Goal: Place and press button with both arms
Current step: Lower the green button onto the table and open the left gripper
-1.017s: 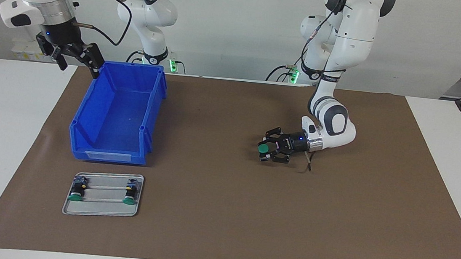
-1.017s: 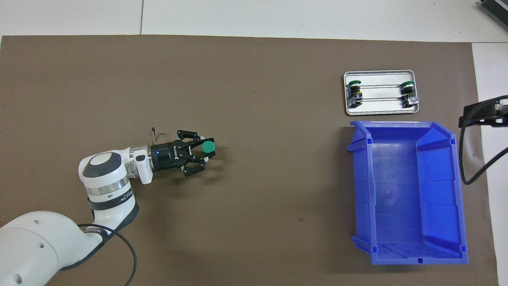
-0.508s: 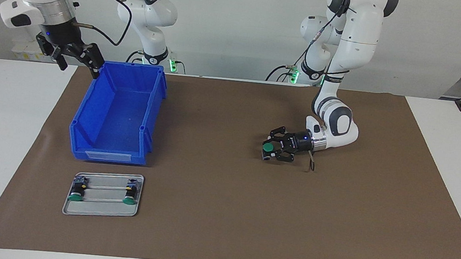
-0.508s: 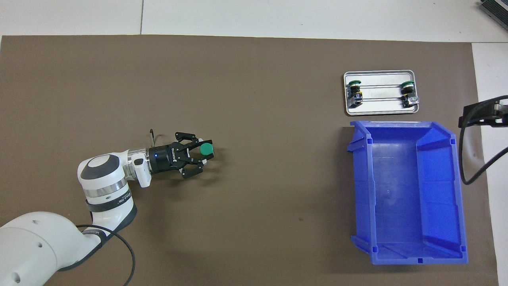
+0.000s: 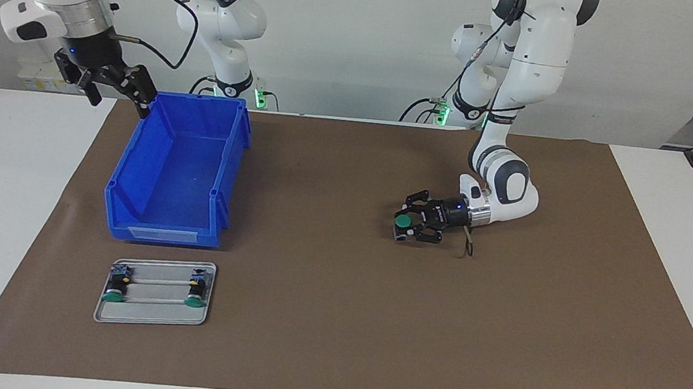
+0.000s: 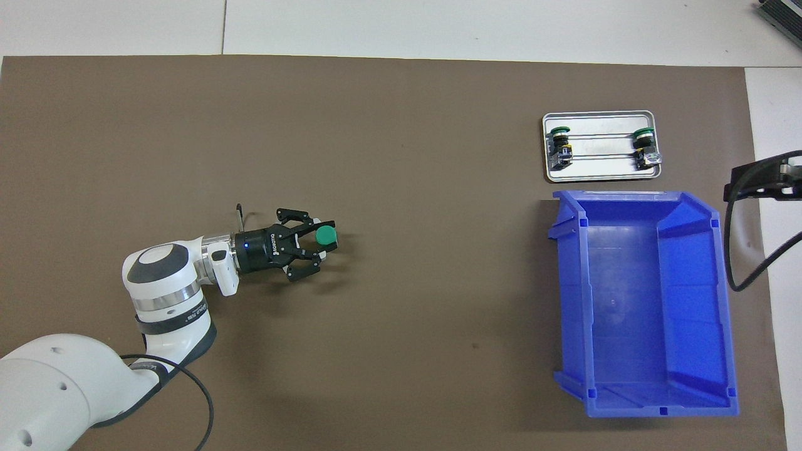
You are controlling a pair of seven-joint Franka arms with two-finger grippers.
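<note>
Facing view: the left gripper (image 5: 406, 225) lies low over the brown mat (image 5: 332, 345), its fingers clamped on the button (image 5: 403, 221), green cap up. The right gripper (image 5: 116, 91), jaws spread wide and holding nothing, waits in the air by the blue bin's (image 5: 132, 174) corner nearest the robots. Two more buttons (image 5: 113, 294) lie on the metal tray (image 5: 150, 320), farther from the robots than the bin.

Overhead view: the left gripper (image 6: 321, 243) grips the button (image 6: 325, 235) from the side. Only the right gripper's edge (image 6: 761, 183) shows here.
</note>
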